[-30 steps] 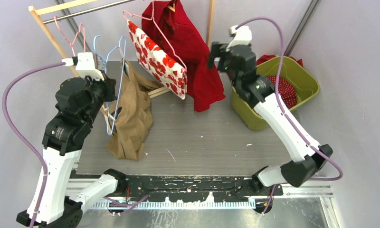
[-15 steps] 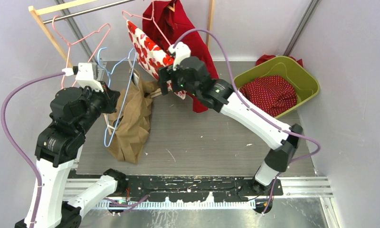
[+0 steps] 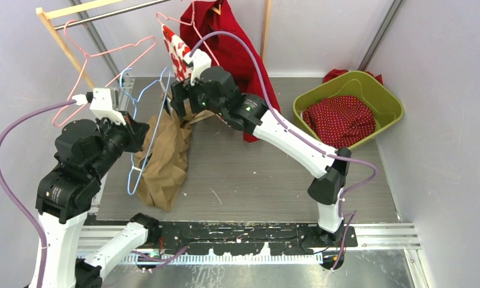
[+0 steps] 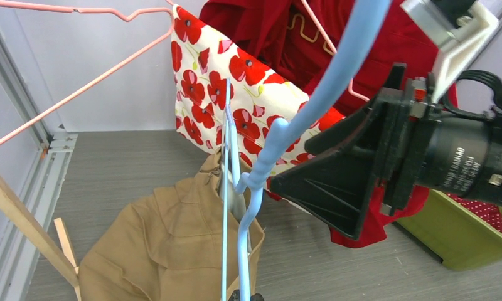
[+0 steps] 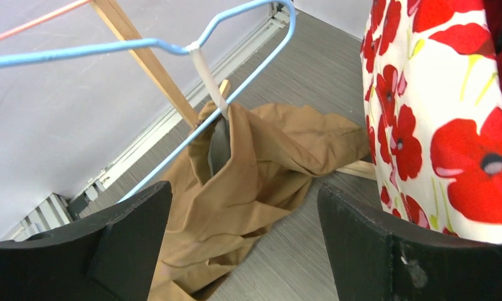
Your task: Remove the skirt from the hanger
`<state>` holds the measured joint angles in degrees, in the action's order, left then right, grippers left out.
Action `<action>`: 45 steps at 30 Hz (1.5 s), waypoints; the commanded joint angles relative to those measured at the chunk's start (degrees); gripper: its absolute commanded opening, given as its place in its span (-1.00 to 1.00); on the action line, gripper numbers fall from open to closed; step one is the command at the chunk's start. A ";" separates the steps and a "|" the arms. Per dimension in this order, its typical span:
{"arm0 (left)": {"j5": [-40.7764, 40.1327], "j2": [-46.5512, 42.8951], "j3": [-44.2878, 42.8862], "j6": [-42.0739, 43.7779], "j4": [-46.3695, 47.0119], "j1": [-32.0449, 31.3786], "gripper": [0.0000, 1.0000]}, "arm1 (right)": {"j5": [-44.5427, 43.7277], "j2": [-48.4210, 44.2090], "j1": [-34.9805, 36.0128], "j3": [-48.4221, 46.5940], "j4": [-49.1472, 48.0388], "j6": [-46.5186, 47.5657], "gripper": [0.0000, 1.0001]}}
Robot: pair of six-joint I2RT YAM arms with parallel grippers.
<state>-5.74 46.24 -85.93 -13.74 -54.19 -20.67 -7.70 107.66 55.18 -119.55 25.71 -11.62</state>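
Grey tabletop (image 3: 255,174), tan skirt (image 3: 165,159) on blue hanger (image 4: 327,63) (left end effector (image 3: 140,129) clamping it), right end effector (image 5: 243,188) apart, nearer

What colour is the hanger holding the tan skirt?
Light blue hanger, holding the skirt; clearest in the right wrist view.

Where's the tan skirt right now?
In the top view, left of centre: the tan skirt hangs from the blue hanger, its lower half heaped on the table, just below the right gripper.
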 commanded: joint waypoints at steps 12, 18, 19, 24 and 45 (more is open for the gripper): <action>3.38 -1.74 -2.14 -1.46 4.97 -0.24 -1.00 | 3.30 8.85 0.36 -7.97 -2.00 -3.80 0.74; 3.01 -2.49 -2.13 -1.61 4.06 -0.18 -1.00 | 2.73 11.25 0.40 -9.12 -3.05 -4.63 0.42; 2.84 -2.61 -2.14 -1.50 3.94 -0.18 -1.00 | 2.70 11.60 0.38 -9.25 -3.07 -4.79 0.24; 2.48 -2.40 -1.62 -0.50 4.03 -0.17 -1.00 | 0.00 10.77 0.42 -9.33 -2.25 -4.40 -0.74; -1.00 -1.77 9.78 4.77 4.48 -0.18 -1.00 | -9.94 4.12 -1.59 -13.48 1.50 10.64 -0.93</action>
<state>-6.46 44.38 -76.71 -10.68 -51.92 -20.67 -15.59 116.99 55.05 -129.19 32.25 -4.45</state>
